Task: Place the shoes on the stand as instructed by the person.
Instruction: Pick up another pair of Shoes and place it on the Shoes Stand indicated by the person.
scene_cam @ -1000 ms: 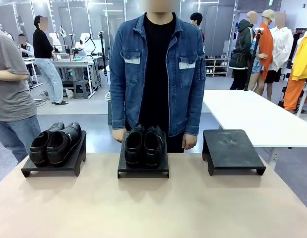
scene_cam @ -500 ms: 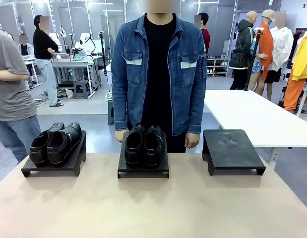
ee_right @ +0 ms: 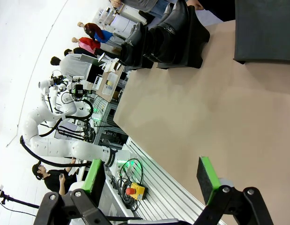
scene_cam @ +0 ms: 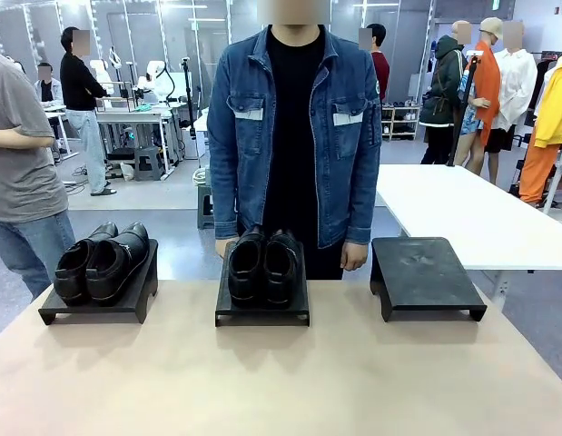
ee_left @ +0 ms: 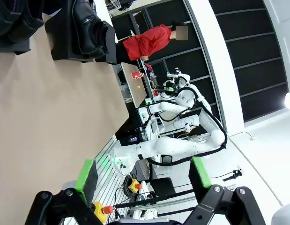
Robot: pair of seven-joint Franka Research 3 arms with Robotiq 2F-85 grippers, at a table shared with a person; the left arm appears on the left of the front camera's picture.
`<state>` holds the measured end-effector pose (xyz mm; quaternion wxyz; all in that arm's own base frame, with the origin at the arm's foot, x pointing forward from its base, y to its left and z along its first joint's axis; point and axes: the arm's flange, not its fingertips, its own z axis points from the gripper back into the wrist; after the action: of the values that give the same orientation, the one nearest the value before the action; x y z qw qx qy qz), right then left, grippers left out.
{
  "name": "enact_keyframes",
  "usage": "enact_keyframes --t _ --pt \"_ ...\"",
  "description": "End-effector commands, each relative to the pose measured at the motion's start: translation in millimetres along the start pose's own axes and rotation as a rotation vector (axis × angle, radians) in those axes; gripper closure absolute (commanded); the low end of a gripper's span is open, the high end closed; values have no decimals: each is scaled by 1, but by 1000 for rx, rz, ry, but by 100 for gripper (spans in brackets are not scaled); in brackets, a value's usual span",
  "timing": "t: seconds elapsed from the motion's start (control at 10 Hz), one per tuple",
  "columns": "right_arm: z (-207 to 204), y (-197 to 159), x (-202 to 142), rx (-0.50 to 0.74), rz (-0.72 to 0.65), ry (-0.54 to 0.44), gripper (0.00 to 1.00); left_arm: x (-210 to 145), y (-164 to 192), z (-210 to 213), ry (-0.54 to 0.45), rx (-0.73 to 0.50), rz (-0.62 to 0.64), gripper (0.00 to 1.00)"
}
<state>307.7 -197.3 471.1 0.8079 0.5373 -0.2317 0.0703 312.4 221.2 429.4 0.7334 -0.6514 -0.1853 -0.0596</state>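
Observation:
Two pairs of glossy black shoes rest on low black stands. One pair (scene_cam: 101,262) is on the left stand (scene_cam: 99,307), the other pair (scene_cam: 262,265) on the middle stand (scene_cam: 262,312). The right stand (scene_cam: 427,273) is bare. The person (scene_cam: 294,136) in a denim jacket stands behind the middle stand, arms hanging, hands by its far corners. My left gripper (ee_left: 143,176) is open above the table's near edge, with the middle pair (ee_left: 86,28) far ahead. My right gripper (ee_right: 151,180) is open too, far from both pairs (ee_right: 156,37) and the bare stand (ee_right: 264,30).
The tan table (scene_cam: 281,381) stretches bare between the stands and the near edge. A white table (scene_cam: 462,213) stands at the back right. A bystander in a grey T-shirt (scene_cam: 22,173) is beside the table's left side.
The person has shifted slightly to the right. Shoes, stands and grippers have not moved.

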Motion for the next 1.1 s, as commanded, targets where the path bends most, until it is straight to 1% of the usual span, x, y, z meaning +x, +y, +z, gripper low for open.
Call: enact_keyframes --t 0.0,1.0 --pt "1 1 0 7 13 -4 0 -3 -5 -3 3 -14 -23 0" --pt "1 1 0 7 13 -4 0 -3 -5 -3 3 -14 -23 0"
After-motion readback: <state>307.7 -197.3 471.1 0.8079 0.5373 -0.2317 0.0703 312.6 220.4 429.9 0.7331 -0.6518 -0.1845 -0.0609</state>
